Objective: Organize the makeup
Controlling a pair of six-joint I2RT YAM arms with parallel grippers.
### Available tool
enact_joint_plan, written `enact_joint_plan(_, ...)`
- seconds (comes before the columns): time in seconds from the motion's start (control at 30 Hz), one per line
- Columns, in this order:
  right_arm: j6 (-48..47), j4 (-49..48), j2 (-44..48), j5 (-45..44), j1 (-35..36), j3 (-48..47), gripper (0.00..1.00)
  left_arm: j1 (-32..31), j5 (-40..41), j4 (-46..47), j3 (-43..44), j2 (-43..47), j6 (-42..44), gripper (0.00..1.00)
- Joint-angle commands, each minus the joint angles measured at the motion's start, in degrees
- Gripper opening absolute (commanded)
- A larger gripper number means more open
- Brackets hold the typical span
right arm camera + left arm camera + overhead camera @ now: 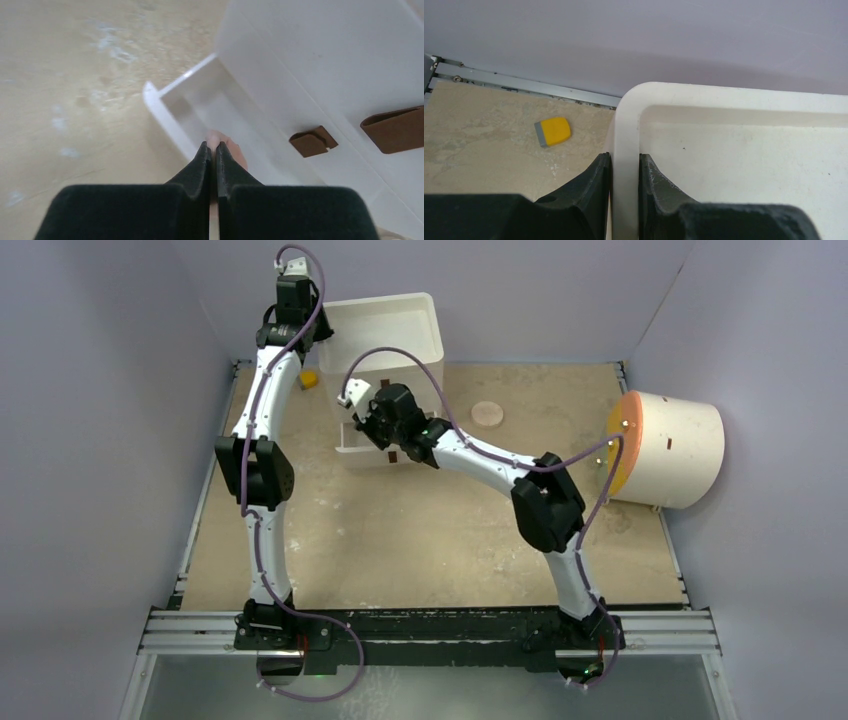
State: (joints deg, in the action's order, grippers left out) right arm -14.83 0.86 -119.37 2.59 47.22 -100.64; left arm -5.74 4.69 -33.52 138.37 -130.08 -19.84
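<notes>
So the left claw (625, 170) is clamped on the rim of the white plastic organizer box (744, 160). The right claw (212, 150), pinched shut on one round peach disc, hangs over the open drawer (175, 105). The second peach disc (488, 412) is out on the counter (400, 540) at the box's 3 o'clock, so not finished, I'd guess.

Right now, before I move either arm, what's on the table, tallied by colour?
Peach: 2, a round peach disc on the bare tabletop and a partly hidden peach piece in my right claw over the open drawer.
Yellow: 1, the small yellow block.
White: 1, the white plastic drawer organiser.
Cream: 1, the big cream cylinder with an orange face.
Total: 5.
</notes>
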Motion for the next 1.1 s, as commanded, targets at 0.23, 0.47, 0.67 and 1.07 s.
enact_joint_plan(0.23, -3.14, -3.32, -11.35, -10.96, -1.87, -7.01, 0.47, 0.11, -5.57, -6.91, -2.31, -1.45, -0.89, 0.0)
enact_joint_plan(0.47, -3.58, -5.76, -7.04, -11.62, -1.87, -2.48, 0.87, 0.11, -5.83, -6.65, -2.23, -2.23, -0.98, 0.0)
enact_joint_plan(0.67, -4.41, -2.32, -4.61, -12.18, -1.87, -2.35, 0.92, 0.11, -6.01, -6.63, -1.97, -2.66, -1.39, 0.0)
enact_joint_plan(1.07, 5.62, -13.31, 12.15, -20.29, -7.2, 13.92, 0.99, 0.11, -5.36, -7.28, -2.26, -2.47, -1.13, 0.0)
